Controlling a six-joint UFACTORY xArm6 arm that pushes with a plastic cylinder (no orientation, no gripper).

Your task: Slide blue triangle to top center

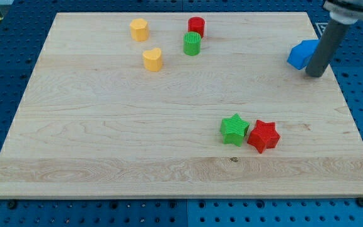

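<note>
Blue and smooth, the blue triangle (302, 54) sat at the wooden board's (106, 139) right edge, near the view's top, partly hidden by the dark rod. My tip (315, 75) touched its right side; the rod had no jaws. A green star (234, 129) touched a red star (263, 135). A green cylinder (192, 44) stood below a red one (196, 26); two yellow blocks (139, 29) (152, 58) lay leftward.

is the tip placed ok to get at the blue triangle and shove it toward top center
Probably yes. My tip sits right beside the blue triangle, on its right and lower side, with nothing between them. The way left along the top looks free until the red block and green block.
</note>
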